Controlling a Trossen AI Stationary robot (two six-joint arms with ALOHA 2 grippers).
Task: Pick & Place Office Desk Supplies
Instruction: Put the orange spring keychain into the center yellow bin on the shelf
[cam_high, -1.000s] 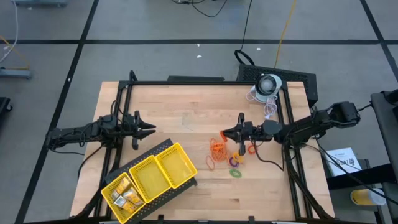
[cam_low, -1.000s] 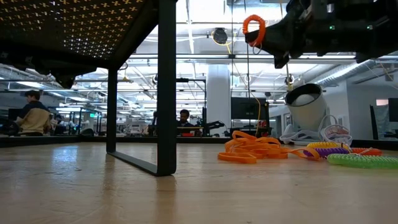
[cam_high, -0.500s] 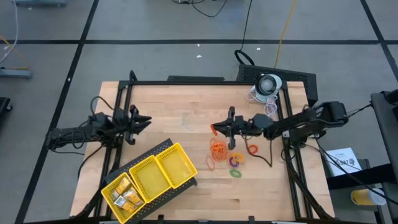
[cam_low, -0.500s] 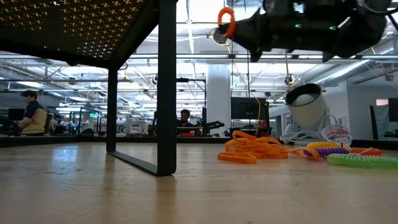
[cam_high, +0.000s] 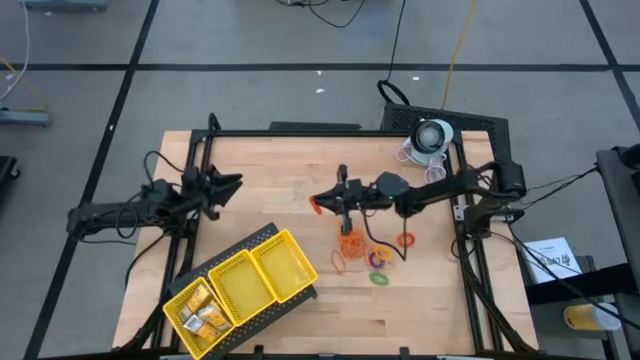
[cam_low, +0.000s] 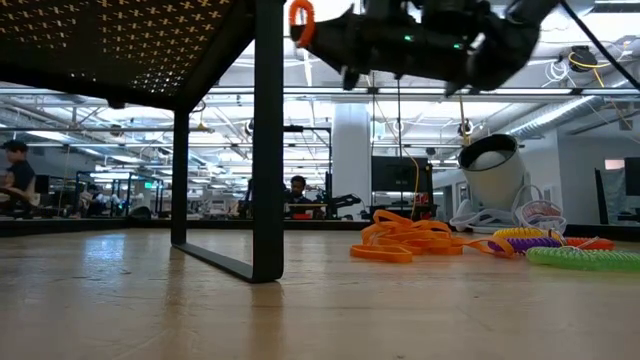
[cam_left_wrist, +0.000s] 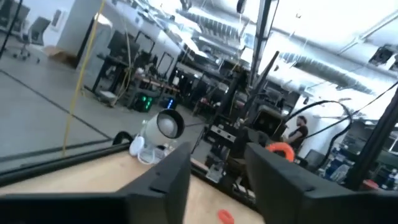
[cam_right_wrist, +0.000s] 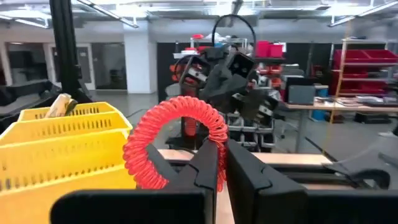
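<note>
Our right gripper (cam_high: 318, 203) is clamped on a red coiled ring (cam_right_wrist: 176, 140), held above mid-surface. Below lie orange rubber-band loops (cam_high: 350, 240) and more rings (cam_high: 381, 259) on the wooden surface (cam_high: 290, 180). Our left gripper (cam_high: 234, 183) waits near the left edge, fingers parted and empty, beyond the yellow tray (cam_high: 275, 262).

Low view: right arm cut off by the upper edge; green coil (cam_low: 590, 258) cut by the picture's side. Left wrist view: partly blurred; small orange piece (cam_left_wrist: 225, 216) on the desk not identifiable. High view: contents of the yellow tray (cam_high: 290, 240) end compartment too small to tell.
</note>
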